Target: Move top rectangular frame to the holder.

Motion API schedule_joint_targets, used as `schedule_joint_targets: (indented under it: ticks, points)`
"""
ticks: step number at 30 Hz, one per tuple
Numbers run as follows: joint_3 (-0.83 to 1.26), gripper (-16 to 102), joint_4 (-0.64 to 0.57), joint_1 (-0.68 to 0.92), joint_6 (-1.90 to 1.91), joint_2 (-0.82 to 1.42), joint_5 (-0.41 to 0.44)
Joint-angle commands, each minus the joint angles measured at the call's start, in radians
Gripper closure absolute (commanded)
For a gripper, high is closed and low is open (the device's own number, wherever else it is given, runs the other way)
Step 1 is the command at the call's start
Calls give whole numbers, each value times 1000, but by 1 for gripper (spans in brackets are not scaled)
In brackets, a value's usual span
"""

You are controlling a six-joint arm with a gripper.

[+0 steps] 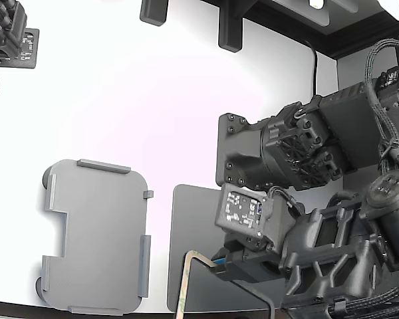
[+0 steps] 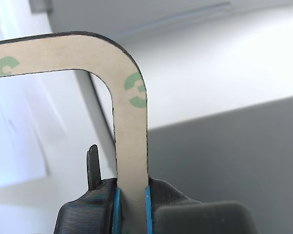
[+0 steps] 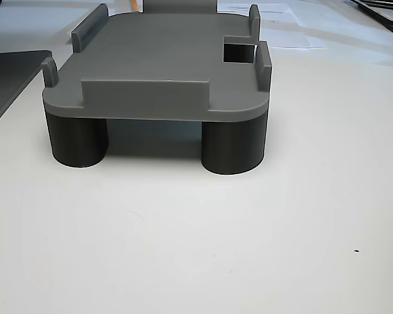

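Wrist view: thin flat beige rectangular frame with green print marks (image 2: 131, 122) sits clamped between the blue-lined pads of the black gripper (image 2: 132, 204), jaws narrow, closed on one straight side of it. The rounded corner of the frame stands up clear of the surfaces behind it.

Exterior view: same frame (image 1: 185, 276) shows as a thin tan strip with one rounded corner, hanging off the gripper (image 1: 219, 266) near the front edge of the white table (image 1: 153, 119). It is over the near corner of the dark grey flat mat (image 1: 193, 232); looks lifted off it, though contact at the far end is cut off by the picture edge, so cannot tell. The light grey plastic tray-like holder with raised edge tabs and a stepped notch (image 1: 96, 232) stands just beside the mat, toward the exterior view's left, nothing on it.

Other view: holder (image 3: 164, 72) sits on dark round legs (image 3: 232, 147), top face bare, tabs around the rim.

Step in hand, as a judgement: grasp done, carry phase. Next move calls for shifting the frame sideways over the holder, levelling it flat, lining its sides up inside the tabs, then lowering and releasing. Risk: thin frame may flex or catch on a tab.
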Motion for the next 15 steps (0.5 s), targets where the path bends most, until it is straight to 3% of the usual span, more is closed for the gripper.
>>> schedule_joint_targets:
  ticks: [1,5,15]
  points:
    - [-14,97,9,-6,350,6,58]
    - [-23,97,9,-40,558,-67,118]
    - [-155,97,11,-147,796,-322,130]
